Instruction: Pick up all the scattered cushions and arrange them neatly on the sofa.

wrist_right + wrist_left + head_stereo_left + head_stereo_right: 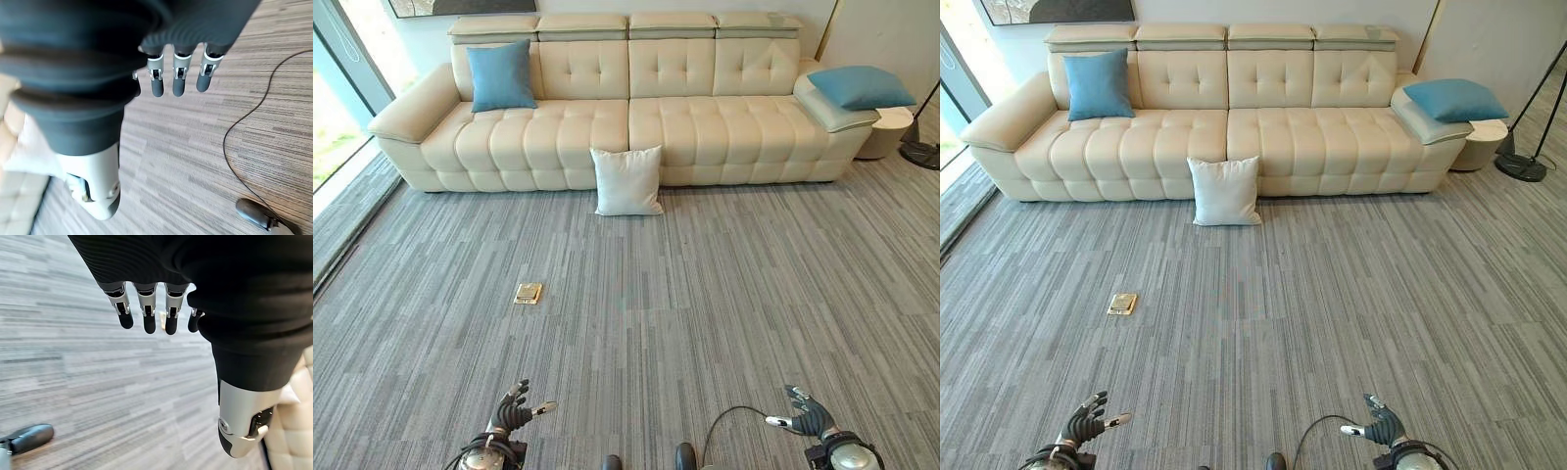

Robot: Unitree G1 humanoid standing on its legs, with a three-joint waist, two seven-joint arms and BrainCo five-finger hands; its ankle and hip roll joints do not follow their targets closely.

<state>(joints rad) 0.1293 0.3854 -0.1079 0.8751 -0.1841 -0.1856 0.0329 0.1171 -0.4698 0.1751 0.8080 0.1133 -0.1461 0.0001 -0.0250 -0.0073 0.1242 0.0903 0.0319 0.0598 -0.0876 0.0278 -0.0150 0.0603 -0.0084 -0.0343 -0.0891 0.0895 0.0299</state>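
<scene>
Grey carpet (705,323) with a small brass floor plate (528,293) separates both empty, relaxed hands, left hand (512,413) and right hand (806,416), from the white cushion (626,181) propped against the sofa (607,127), well apart.

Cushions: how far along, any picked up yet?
One blue cushion already stands against the sofa backrest at its left end. Nothing is in hand: the left hand and right hand hang open and empty over the carpet. Left to do: the white cushion on the floor leaning on the sofa front, and the second blue cushion lying on the right armrest.
</scene>
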